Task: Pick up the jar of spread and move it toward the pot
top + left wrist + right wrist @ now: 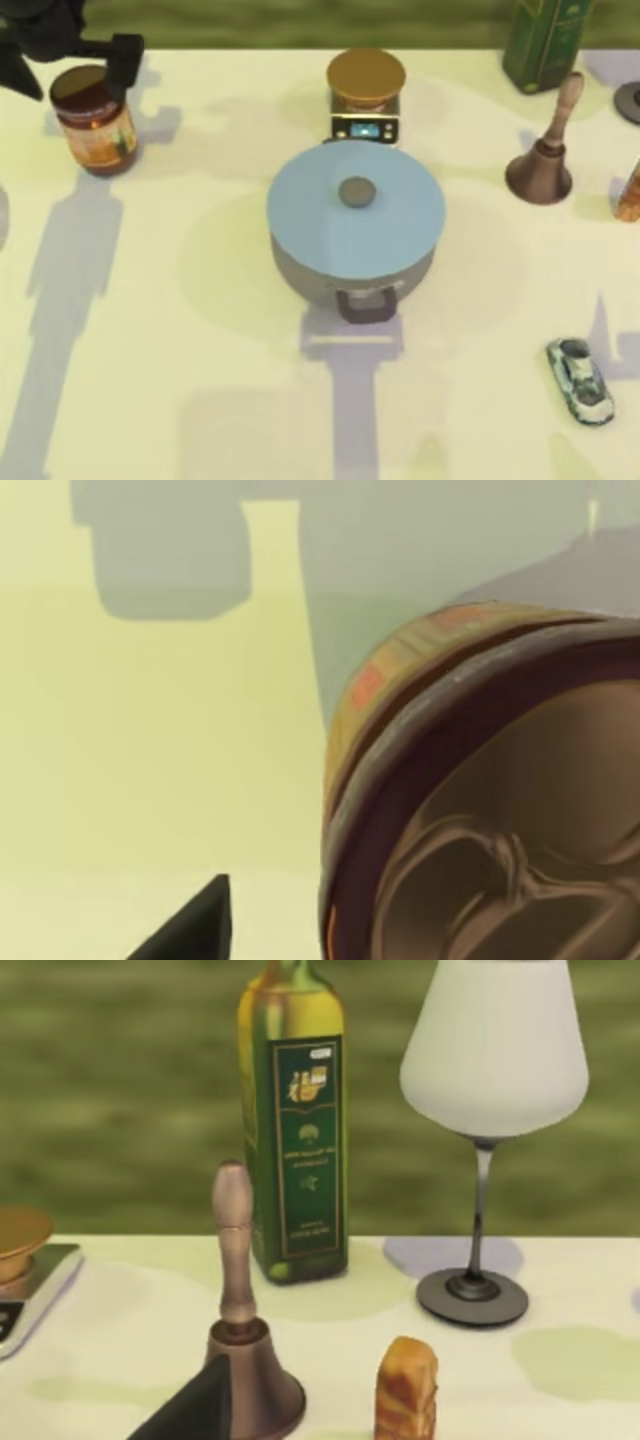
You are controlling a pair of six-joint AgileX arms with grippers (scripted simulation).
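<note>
Rendered outdoor table (200, 300) — grass behind

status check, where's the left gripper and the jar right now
Left gripper at the jar of spread, far left of table; grip unclear. Right arm out of view. Pot at centre, bare table between.

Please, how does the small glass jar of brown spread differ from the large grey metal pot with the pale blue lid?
The small glass jar of brown spread is much smaller than the large grey metal pot with a pale blue lid. The jar stands at the table's far left; the pot sits central. The jar carries an orange label; the pot has a dark side handle. Only the pot is lidded.
</note>
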